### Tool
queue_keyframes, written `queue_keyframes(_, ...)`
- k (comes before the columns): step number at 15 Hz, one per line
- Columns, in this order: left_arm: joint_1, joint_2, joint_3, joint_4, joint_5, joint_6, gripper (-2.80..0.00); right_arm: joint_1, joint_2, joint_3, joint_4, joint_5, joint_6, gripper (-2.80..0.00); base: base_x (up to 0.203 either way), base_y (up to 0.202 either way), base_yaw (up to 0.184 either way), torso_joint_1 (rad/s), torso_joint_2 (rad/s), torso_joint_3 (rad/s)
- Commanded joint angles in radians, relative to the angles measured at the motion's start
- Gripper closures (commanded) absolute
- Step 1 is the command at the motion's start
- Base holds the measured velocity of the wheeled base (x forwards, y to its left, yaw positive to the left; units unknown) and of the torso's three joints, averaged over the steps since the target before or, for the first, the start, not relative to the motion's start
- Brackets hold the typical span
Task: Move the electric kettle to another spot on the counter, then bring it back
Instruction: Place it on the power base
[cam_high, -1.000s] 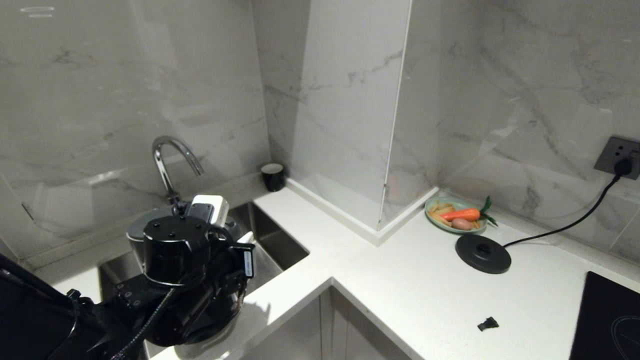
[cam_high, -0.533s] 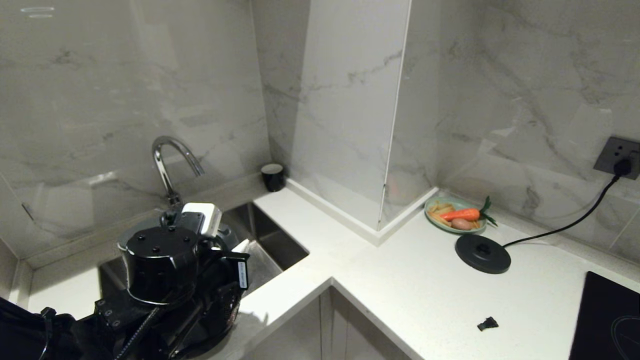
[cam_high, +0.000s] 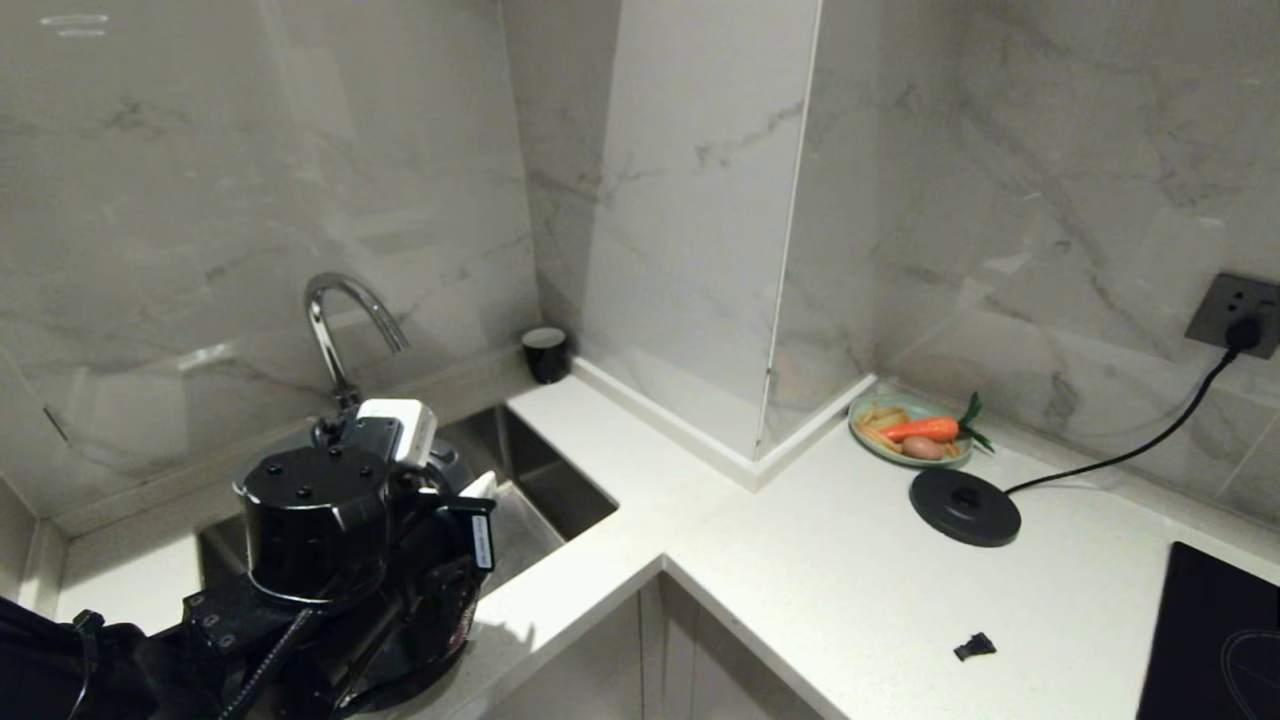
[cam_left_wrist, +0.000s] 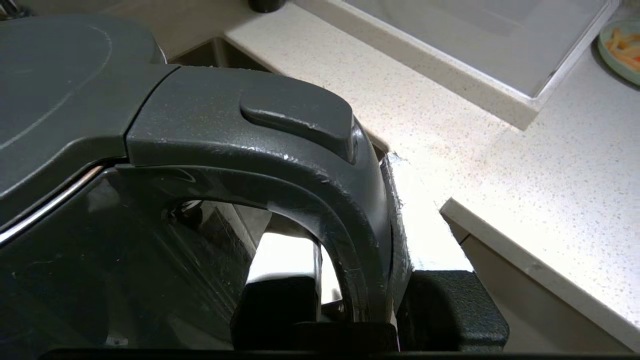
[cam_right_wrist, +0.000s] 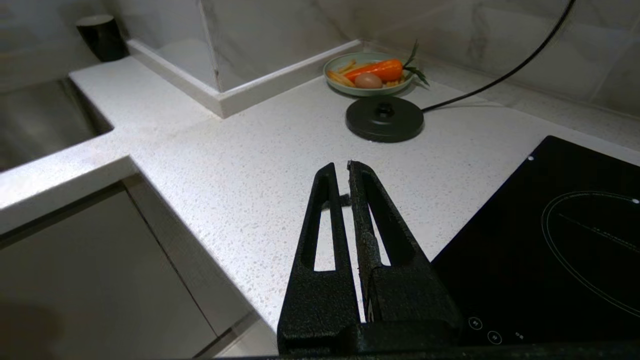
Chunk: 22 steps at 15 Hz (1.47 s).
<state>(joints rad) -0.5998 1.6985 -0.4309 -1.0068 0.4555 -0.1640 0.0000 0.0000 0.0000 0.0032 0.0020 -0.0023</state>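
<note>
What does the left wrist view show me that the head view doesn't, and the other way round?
Only the left wrist view: the left pincer shut on the electric kettle's loop handle, one finger inside the loop, the other outside.

Only the head view: the faucet, the corded base disc, the wall socket and the induction hob.

Both: the kettle by the sink, the white counter, the small black cup, the green plate.
</note>
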Motion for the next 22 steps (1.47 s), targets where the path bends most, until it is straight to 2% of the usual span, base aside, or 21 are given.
queue_keyframes(1,0.0,-0.005,0.0,-0.007,0.003,-0.002,0.0,0.0,0.0,0.0,0.0,0.001,-0.001,0.0,0.0,0.0,0.0,0.0,0.0,0.0)
queue_keyframes(22,0.001,-0.013,-0.009,-0.006,0.005,-0.002,0.0,0.0,0.0,0.0,0.0,0.001,-0.001,0.0,0.002,0.008,-0.17,0.001,0.0,0.002)
